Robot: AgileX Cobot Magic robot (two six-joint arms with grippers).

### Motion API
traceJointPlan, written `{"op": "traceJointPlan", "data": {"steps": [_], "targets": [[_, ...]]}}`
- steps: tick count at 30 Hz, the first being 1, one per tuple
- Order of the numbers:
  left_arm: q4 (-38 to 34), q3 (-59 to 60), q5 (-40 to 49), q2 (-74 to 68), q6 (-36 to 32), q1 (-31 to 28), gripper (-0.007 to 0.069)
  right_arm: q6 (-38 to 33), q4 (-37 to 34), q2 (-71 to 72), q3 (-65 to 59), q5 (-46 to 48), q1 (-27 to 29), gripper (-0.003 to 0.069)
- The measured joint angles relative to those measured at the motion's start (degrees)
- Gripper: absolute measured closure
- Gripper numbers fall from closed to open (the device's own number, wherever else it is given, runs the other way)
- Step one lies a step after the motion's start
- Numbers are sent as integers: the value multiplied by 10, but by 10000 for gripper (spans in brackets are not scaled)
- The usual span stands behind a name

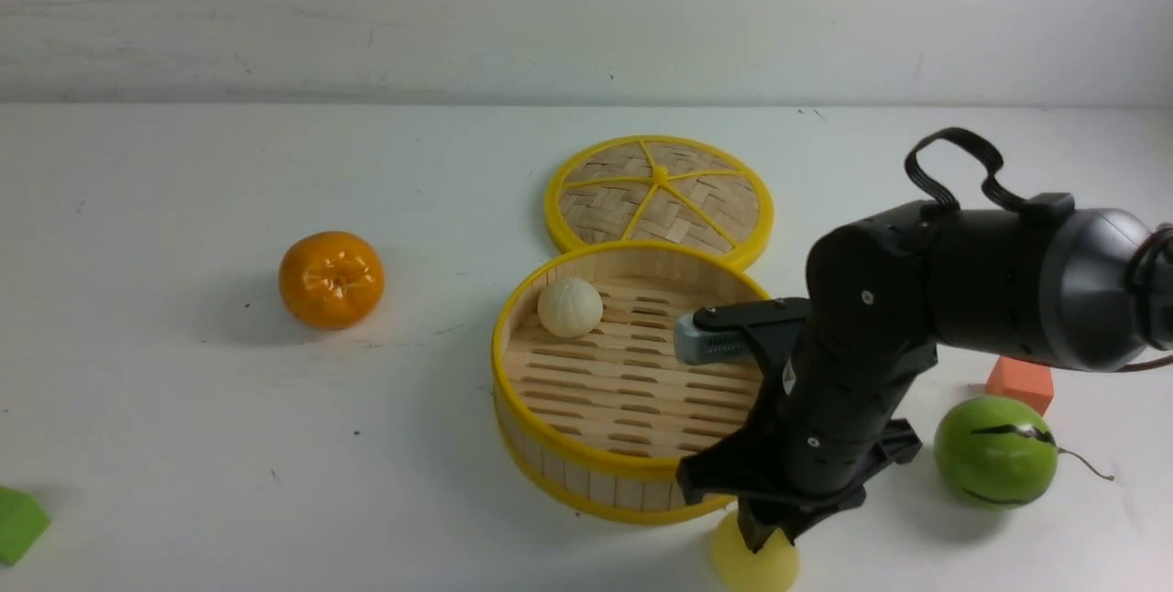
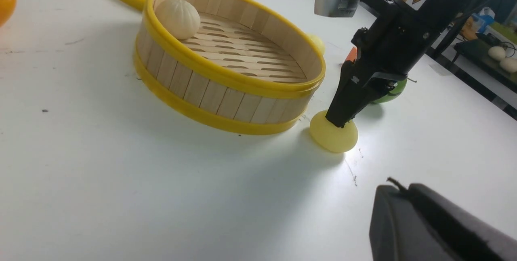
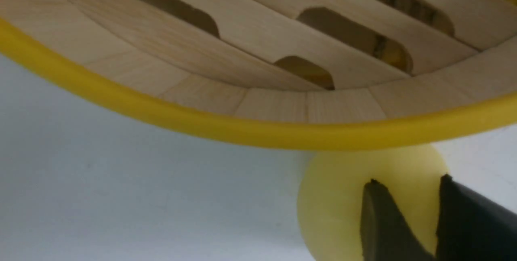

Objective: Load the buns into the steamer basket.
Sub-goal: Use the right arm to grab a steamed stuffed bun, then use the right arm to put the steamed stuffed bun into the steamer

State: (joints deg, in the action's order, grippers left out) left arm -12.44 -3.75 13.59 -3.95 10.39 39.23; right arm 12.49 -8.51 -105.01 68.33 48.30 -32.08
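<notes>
The steamer basket stands mid-table with one off-white bun on its slat floor by the far-left wall. A pale yellow bun lies on the table just outside the basket's near right wall. My right gripper points straight down onto it, both fingertips pressed into its top and closing on it. In the right wrist view this bun sits under the basket's rim. In the left wrist view, another pale yellow bun peeks from behind the basket. The left gripper hovers well above the table with its fingers together, holding nothing.
The flat woven lid lies behind the basket. An orange sits to the left. A green striped melon and an orange-red block are on the right, close to the right arm. A green block lies at the near left edge.
</notes>
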Motion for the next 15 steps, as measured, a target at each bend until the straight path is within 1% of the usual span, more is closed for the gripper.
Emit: {"op": "traceJointPlan", "data": {"steps": [2, 3, 6, 8, 15], "targets": [[0, 0, 0, 0, 0, 0, 602, -3, 0, 0, 0, 1, 0, 502], [0, 0, 0, 0, 0, 0, 600, -8, 0, 0, 1, 3, 0, 545], [0, 0, 0, 0, 0, 0, 596, -18, 0, 3, 1, 12, 0, 615], [0, 0, 0, 0, 0, 0, 595, -25, 0, 13, 1, 24, 0, 648], [0, 0, 0, 0, 0, 0, 586, -31, -2, 93, 14, 80, 0, 657]]}}
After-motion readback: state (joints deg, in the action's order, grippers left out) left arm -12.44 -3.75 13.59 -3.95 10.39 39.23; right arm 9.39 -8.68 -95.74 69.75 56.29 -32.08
